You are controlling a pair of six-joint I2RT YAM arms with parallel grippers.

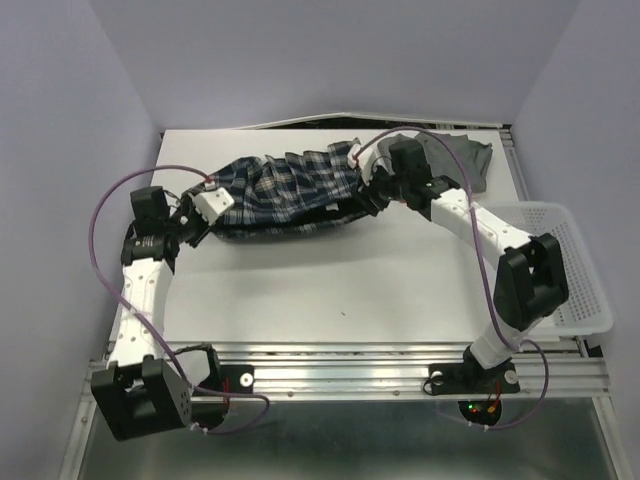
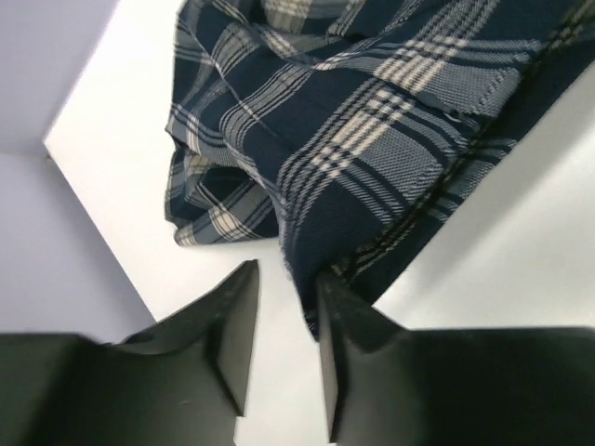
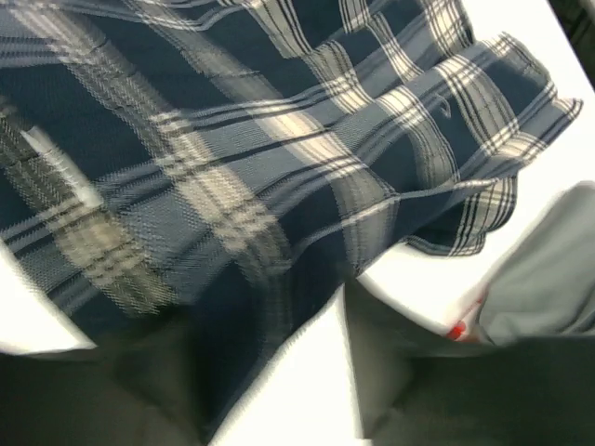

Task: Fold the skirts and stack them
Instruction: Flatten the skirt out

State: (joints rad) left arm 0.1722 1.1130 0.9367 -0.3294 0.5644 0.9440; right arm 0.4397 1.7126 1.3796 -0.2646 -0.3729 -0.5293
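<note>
The dark plaid skirt is in the air above the back middle of the table. Its left end fills the left wrist view, its right end the right wrist view. My left gripper is open at the skirt's left end. Bare table shows between its fingers, and the cloth's edge rests against the right fingertip. My right gripper is open at the skirt's right end, with cloth draped over its left finger. The grey skirt lies at the back right, behind the right gripper. Its edge shows in the right wrist view.
A white mesh basket stands at the table's right edge, beside the right arm. A purple wall closes off the left side. A small red-marked white bit shows next to the grey cloth.
</note>
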